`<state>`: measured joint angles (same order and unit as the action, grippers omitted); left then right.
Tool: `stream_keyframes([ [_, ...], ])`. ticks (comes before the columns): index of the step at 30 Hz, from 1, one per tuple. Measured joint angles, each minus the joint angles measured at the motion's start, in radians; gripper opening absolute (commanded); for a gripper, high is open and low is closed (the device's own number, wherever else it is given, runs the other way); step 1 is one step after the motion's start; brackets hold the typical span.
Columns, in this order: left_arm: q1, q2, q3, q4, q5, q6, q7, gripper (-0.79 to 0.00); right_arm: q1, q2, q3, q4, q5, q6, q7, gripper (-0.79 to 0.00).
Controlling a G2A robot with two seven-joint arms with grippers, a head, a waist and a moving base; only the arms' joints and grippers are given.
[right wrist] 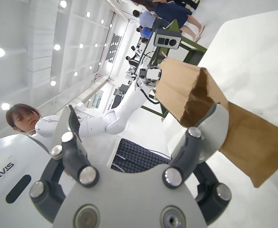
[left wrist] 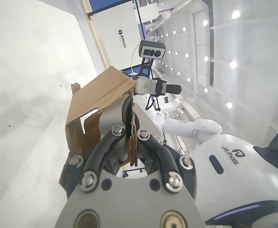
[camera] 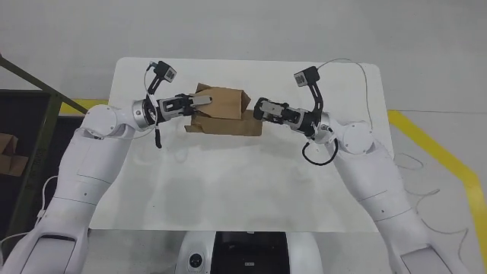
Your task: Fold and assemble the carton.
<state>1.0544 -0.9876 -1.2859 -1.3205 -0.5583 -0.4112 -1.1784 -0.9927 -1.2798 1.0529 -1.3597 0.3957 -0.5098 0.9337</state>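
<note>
Nearest on my left side, the left gripper is pinched narrow on a raw edge of the brown corrugated cardboard carton, so that side is held. On my right side the right gripper stands wide. One finger is at the carton's open mouth and the other is well clear, so it grips nothing.

From above, the carton hangs or sits between the two grippers over the far half of the white rounded table; I cannot tell whether it touches.

My read is that the job is early to midway. The body is part-opened but lopsided, a flap juts out loose, and no end is closed. I judge that squaring the body and folding and tucking the flaps are all left.
</note>
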Motion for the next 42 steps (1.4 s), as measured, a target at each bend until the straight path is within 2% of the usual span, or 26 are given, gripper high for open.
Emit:
stream_keyframes([
  [9, -0.002, -0.003, 0.011, -0.005, -0.023, 0.006, -0.033, -0.785, 0.038, -0.014, -0.046, 0.032, 0.036, 0.023, 0.016, -0.071],
  [28, -0.023, -0.012, 0.022, 0.006, -0.086, 0.013, -0.067, -0.785, 0.067, -0.034, -0.101, 0.075, 0.082, 0.033, 0.038, -0.166],
  [33, -0.031, -0.014, 0.029, 0.013, -0.088, 0.021, -0.079, -0.785, 0.08, -0.04, -0.109, 0.089, 0.096, 0.033, 0.04, -0.215],
  [34, -0.032, -0.014, 0.03, 0.014, -0.087, 0.023, -0.082, -0.785, 0.083, -0.041, -0.11, 0.093, 0.097, 0.032, 0.04, -0.252],
  [36, -0.035, -0.015, 0.032, 0.018, -0.087, 0.027, -0.087, -0.785, 0.089, -0.043, -0.112, 0.104, 0.096, 0.031, 0.039, -0.419],
  [42, -0.04, -0.015, 0.03, 0.03, -0.091, 0.03, -0.097, -0.785, 0.101, -0.045, -0.113, 0.13, 0.083, 0.028, 0.045, -0.529],
])
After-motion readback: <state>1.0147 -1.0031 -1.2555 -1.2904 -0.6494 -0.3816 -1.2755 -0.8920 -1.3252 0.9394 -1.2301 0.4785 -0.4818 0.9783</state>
